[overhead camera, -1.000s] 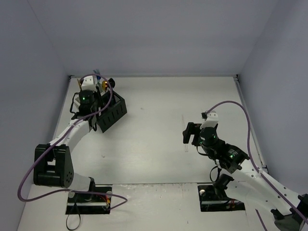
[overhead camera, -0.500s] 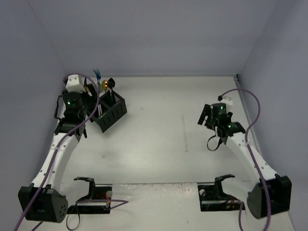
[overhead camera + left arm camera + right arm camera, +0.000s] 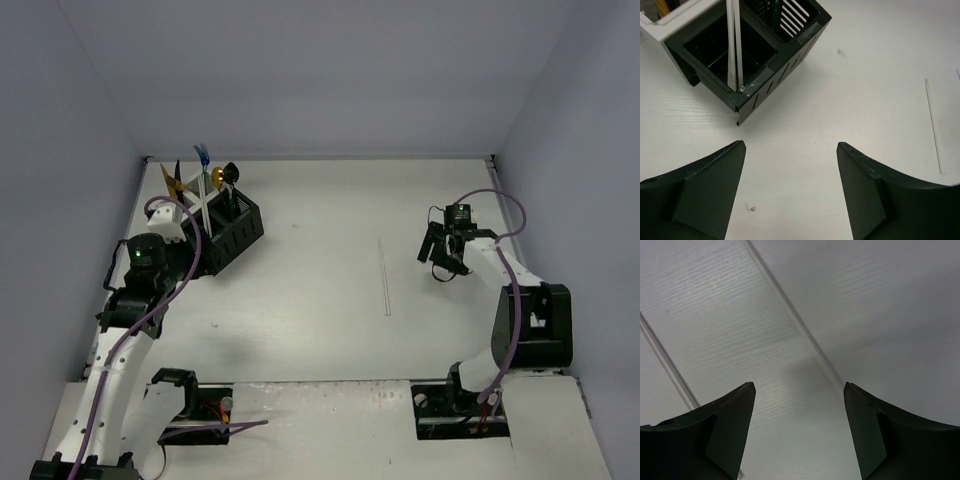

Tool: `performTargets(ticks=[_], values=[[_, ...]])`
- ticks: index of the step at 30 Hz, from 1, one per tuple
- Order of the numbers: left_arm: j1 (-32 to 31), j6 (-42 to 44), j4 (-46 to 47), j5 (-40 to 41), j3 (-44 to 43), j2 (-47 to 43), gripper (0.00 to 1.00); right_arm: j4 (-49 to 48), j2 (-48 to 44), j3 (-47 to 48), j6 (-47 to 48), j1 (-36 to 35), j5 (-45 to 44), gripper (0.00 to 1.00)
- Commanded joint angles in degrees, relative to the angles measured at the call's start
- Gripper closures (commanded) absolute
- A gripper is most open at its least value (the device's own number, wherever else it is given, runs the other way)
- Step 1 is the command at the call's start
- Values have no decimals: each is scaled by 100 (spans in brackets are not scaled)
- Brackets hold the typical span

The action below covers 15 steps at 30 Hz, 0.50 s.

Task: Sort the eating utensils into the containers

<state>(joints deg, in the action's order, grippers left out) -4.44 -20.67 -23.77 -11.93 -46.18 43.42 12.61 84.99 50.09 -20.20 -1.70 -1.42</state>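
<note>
The left gripper (image 3: 790, 145) is spread wide and holds nothing. Its fingers (image 3: 705, 185) are matte black wedges that narrow to blunt tips. It hangs over the bare white table (image 3: 805, 100), aimed at the bins (image 3: 752, 65), which stand just past its tips without touching them.

The two nearest bins are black, square-mouthed, with slotted walls and a thin metal look. A white bin (image 3: 675, 20) is joined on behind them at the upper left. Two clear flat handles (image 3: 732, 45) slant across the nearest black compartment, their lower ends at its front edge. A dark handle (image 3: 772, 10) stands in the black compartment beside it.

In the overhead view the cluster sits in the far left corner of the table. A blue utensil (image 3: 203, 155), a gold one (image 3: 172, 182) and a black one with a round head (image 3: 230, 172) stick up out of it. I cannot tell which compartment each of these is in.

A thin pale strip (image 3: 935, 125) lies on the table to the right of the left gripper, well apart from the bins. Whether it is a slim stick or a mark is unclear. A few small dark specks (image 3: 840, 51) dot the surface.

The right gripper (image 3: 799, 385) is also spread open and empty, its black fingers (image 3: 715, 435) the same wedge shape. It is near the right side of the table, far from the bins. Below it is a pale, finely grained surface crossed by straight diagonal ridges (image 3: 790, 310). A purple cable (image 3: 510, 215) loops over the right arm.
</note>
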Motion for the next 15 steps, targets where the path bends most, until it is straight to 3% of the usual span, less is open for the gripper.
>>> performTargets(ticks=[1,9,13,15], values=[[-30,-122,206,-317,52,-67,29,-246,439,388,373,115,89,33],[-30,-72,192,-298,156,-132,29,-306,1150,519,650,319,157,39],[-30,-51,182,-266,146,-106,29,-343,1287,472,693,312,444,56],[-30,-51,192,-266,148,-102,29,-363,1340,427,696,291,526,71]])
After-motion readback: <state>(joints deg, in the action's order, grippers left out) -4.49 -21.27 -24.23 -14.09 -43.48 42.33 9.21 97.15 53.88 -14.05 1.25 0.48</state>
